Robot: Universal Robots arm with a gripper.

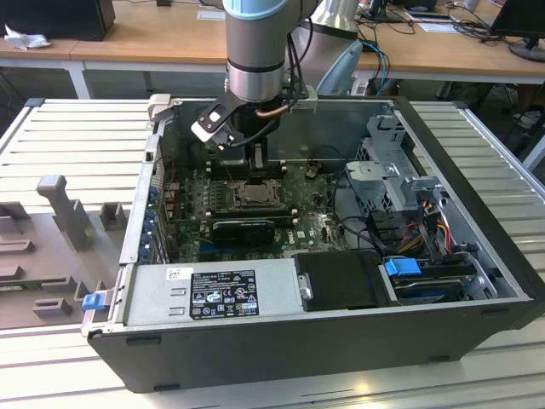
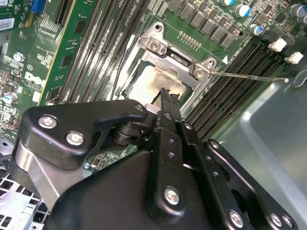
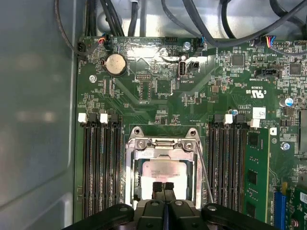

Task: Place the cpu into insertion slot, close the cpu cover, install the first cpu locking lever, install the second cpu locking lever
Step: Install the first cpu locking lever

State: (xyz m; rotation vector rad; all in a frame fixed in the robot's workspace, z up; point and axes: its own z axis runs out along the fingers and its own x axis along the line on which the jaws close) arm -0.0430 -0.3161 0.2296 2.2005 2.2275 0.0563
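Gripper (image 3: 163,186) hangs straight down over the socket (image 3: 130,163), inside the open case (image 1: 341,341). Jaws are pressed together with nothing between them. The tips are over one edge of the cpu (image 3: 163,171); can't tell if they touch it.

Cpu sits in the socket. The cover (image 3: 163,143) lies flat on top, with the chip's grey top showing through its window.

One lever (image 3: 205,175), a thin rod, runs off at an angle from a cover corner. In the second wrist view it sticks out across the memory slots (image 2: 225,91), clear of the cover.

Memory slots flank the socket closely on both sides. A coin cell (image 3: 115,63) and cables (image 3: 111,17) lie past the socket's far end, well apart from the tips.

In the exterior view:
- A black card (image 1: 243,228) lies just beside the socket, on the camera side.
- The drive cage (image 1: 383,162) is at the exterior view's right.
- The power supply (image 1: 209,294) runs along the near wall.
- The arm (image 1: 255,51) comes down between the case walls, closest to the far one.
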